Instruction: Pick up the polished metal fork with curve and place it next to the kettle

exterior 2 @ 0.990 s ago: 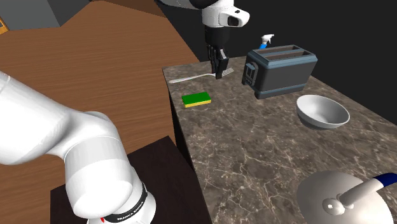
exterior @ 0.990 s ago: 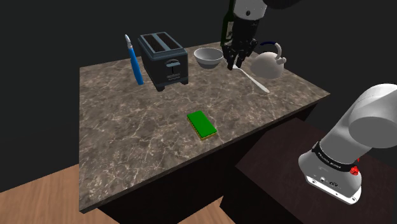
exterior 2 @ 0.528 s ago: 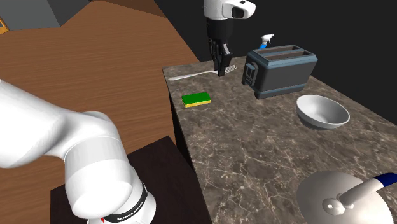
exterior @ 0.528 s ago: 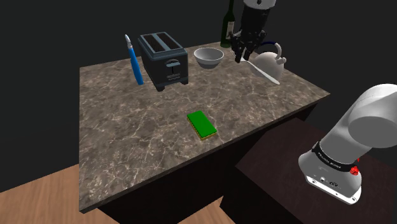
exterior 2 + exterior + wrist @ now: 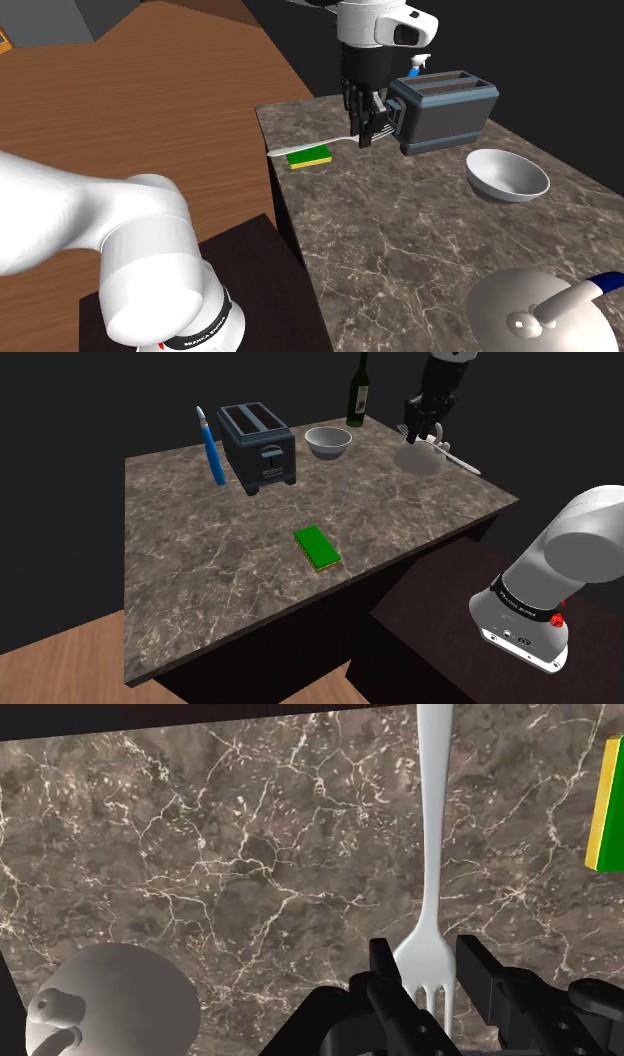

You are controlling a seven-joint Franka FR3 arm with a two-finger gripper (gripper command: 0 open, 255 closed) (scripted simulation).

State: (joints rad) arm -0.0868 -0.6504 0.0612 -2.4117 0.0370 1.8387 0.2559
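Marbled brown countertop (image 5: 200, 572); at the shoulder view's upper right, the gripper (image 5: 420, 432) hangs over the white kettle (image 5: 425, 460), the fork (image 5: 462, 458) jutting right and a bowl (image 5: 328, 442) to the left. In the second exterior view, a toaster (image 5: 440, 110) stands just right of the gripper (image 5: 368, 130), and a green sponge (image 5: 309, 157) lies below the fork (image 5: 320, 144). In the wrist view, the fingers (image 5: 385, 969) pinch the fork (image 5: 432, 854) at its tines.

counter: a long block of furniture with a stone-look top (image 5: 220, 552), dark brown and veined in white; the slab overhangs its base a little.
counter base (image 5: 275, 652): plain and very dark, almost lost in shadow under the slab.
floor (image 5: 130, 100): warm brown wood planks, spreading wide at the second exterior view's left and showing as a wedge at the shoulder view's lower left.
wall panel (image 5: 45, 18): flat grey, in the second exterior view's upper left corner, above the floor.
backdrop (image 5: 60, 402): near-black behind the counter; whether wall or black area cannot be told.
light: dim and even, with a soft sheen on the stone.
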